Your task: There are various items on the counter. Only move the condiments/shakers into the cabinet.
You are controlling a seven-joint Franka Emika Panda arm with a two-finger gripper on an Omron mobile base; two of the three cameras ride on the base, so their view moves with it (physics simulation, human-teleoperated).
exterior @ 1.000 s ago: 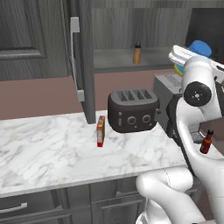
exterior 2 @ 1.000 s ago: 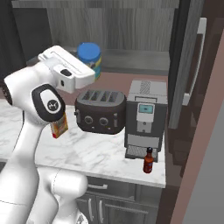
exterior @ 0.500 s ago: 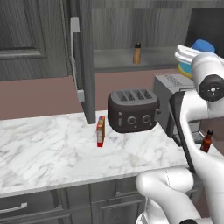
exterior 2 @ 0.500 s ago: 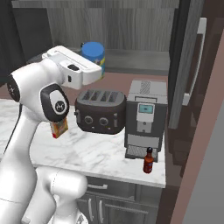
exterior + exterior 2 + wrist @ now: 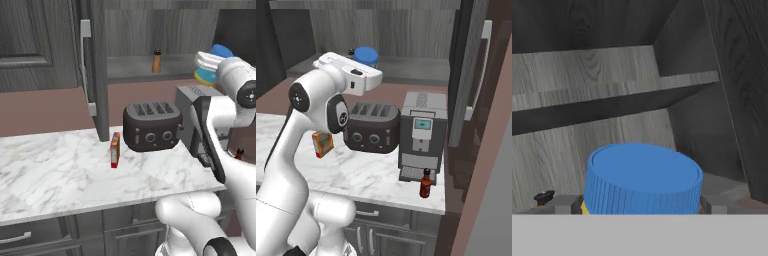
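Pincer [image 5: 643, 204] of mine is clamped on the blue-lidded jar [image 5: 643, 179], one finger tip at each side of its wide lid, and I hold it up at the cabinet [image 5: 165, 30] opening, above the grey shelf [image 5: 130, 70]. From the left base view the jar [image 5: 212, 70] sits at my wrist, above the coffee machine [image 5: 192, 97]. The small brown shaker [image 5: 157, 61] stands upright on the shelf, well to the left of the jar. On the marble surface [image 5: 60, 175] the slim red-orange box [image 5: 115, 149] stands upright just left of the dark toaster [image 5: 151, 125]. The dark red bottle [image 5: 426, 183] stands at the surface's front edge, just before the coffee machine [image 5: 421, 135]. The cabinet's tall door [image 5: 92, 65] stands open.
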